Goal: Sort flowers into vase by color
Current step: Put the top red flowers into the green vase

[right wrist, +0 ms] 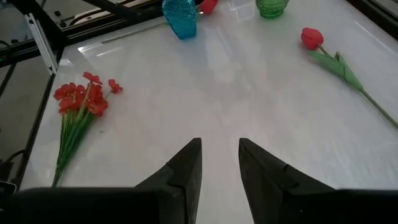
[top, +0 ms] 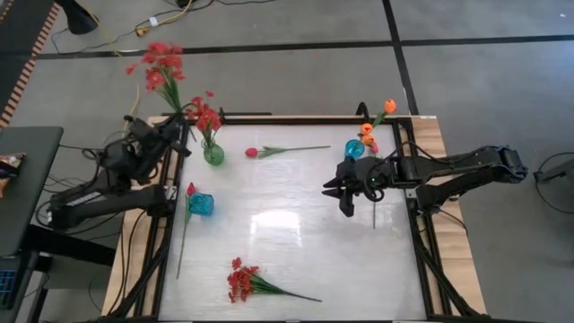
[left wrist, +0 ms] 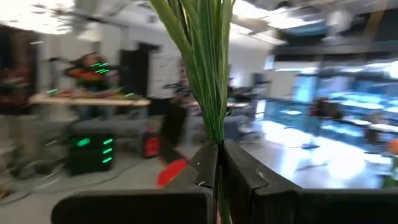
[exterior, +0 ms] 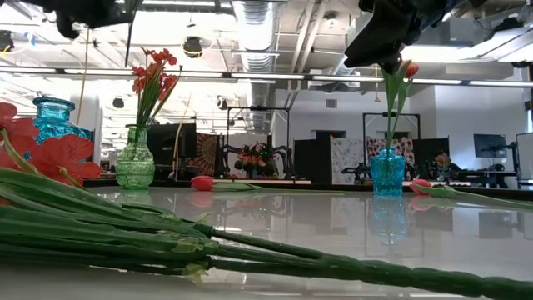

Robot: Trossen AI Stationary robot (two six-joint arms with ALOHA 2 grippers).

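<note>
My left gripper (top: pixel 182 121) is shut on a red flower spray (top: pixel 160 65) over the table's far left corner. A green vase (top: pixel 213 154) there holds another red spray (top: pixel 206 115). At the far right, a blue vase (top: pixel 355 149) holds orange tulips (top: pixel 387 108). A second blue vase (top: pixel 201 205) stands at the left, with a red tulip (top: pixel 190 189) lying beside it. Another red tulip (right wrist: pixel 313 38) and a third red spray (right wrist: pixel 78 102) lie flat on the table. My right gripper (right wrist: pixel 219 162) hovers open at mid right, with nothing between its fingers. My left gripper pinches the red spray's bundle of green stems (left wrist: pixel 214 124) between its two fingers (left wrist: pixel 242 174), which lie across the stems. The spray is lifted clear of the table. Its blossoms (top: pixel 161 58) reach out beyond the table's far edge.
Black frame rails (top: pixel 421 242) run along the table's left and right sides. The white tabletop (top: pixel 296 242) shows bare in the middle. The third red spray's stems (exterior: pixel 166 242) fill the foreground of the low view.
</note>
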